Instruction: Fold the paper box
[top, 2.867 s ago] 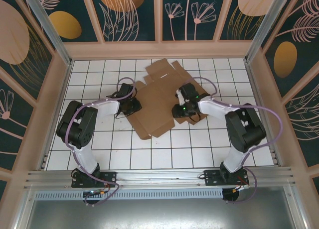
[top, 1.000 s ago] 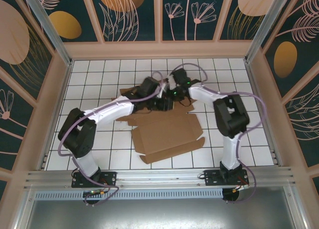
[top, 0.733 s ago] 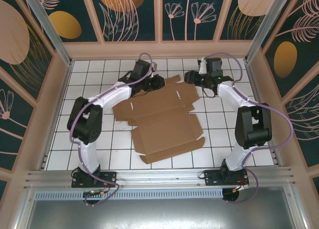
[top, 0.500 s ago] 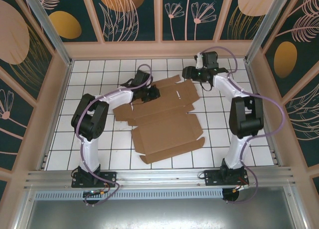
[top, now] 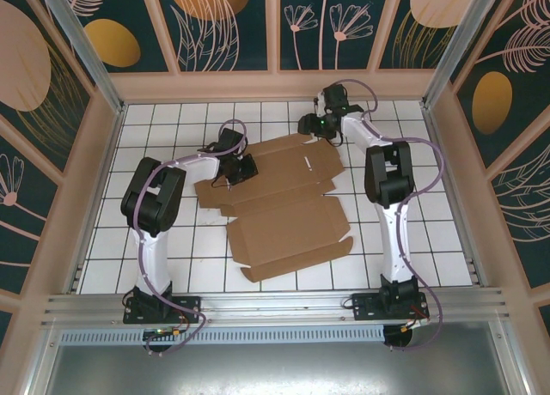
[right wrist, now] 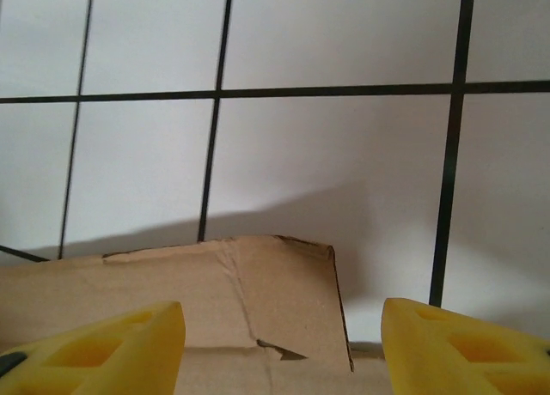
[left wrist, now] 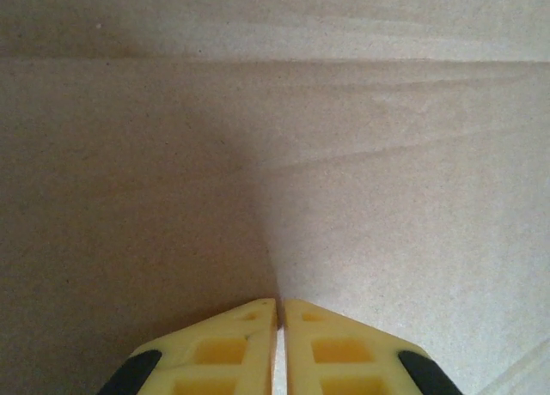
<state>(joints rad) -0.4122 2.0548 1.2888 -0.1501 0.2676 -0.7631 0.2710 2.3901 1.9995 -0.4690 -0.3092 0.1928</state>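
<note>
The paper box point(top: 279, 202) lies as an unfolded brown cardboard sheet in the middle of the white tiled floor, its front panel slightly raised at the crease. My left gripper point(top: 244, 169) rests over the sheet's far-left panel. In the left wrist view its yellow fingertips point(left wrist: 279, 304) are shut tip to tip against bare cardboard point(left wrist: 361, 172). My right gripper point(top: 308, 124) hovers at the sheet's far edge. Seen from the right wrist it is partly open point(right wrist: 280, 343), and a small corner flap point(right wrist: 288, 296) sits between the fingers without touching them.
The workspace is a white tiled floor point(top: 172, 258) with wooden walls point(top: 275, 86) on three sides. The right arm is stretched far back, close to the rear wall. Bare tiles lie to the left, right and front of the sheet.
The sheet was turned and spread out flat. In the last half second the left gripper slid left along the far panel, and the right gripper moved left to the far edge.
</note>
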